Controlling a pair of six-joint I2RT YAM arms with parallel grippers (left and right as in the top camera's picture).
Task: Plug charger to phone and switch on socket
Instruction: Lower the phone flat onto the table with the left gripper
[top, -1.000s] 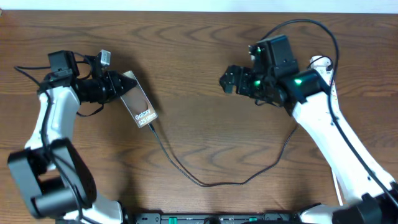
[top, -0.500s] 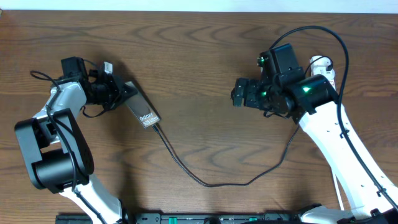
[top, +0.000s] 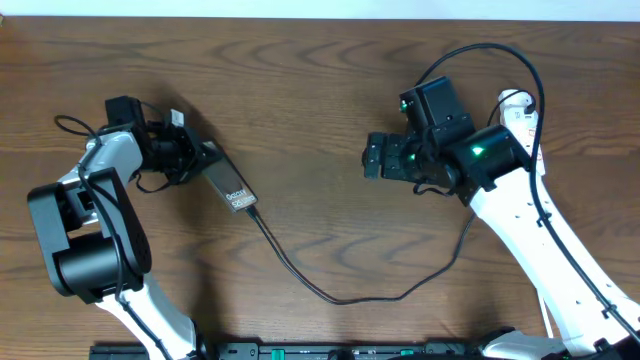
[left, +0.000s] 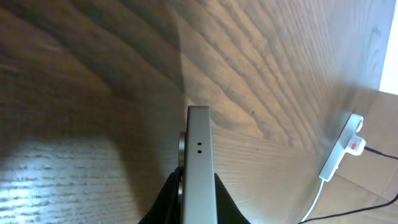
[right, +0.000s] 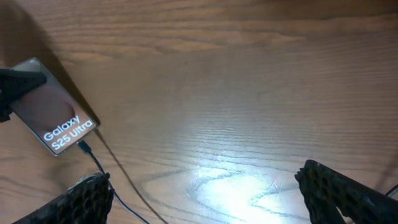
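At the phone's (top: 228, 183) upper end, the left gripper (top: 203, 158) is clamped tight across its flat faces, holding it at a tilt (rigid glass and metal, likely slippery). From the phone's lower end the charger (top: 340, 296) trails off, its tip seemingly seated. The cable looks limp and light, best pinched near the plug. Right of the phone, well apart, the right gripper (top: 372, 158) hovers spread wide, empty. Farther right lies the socket (left: 341, 148).
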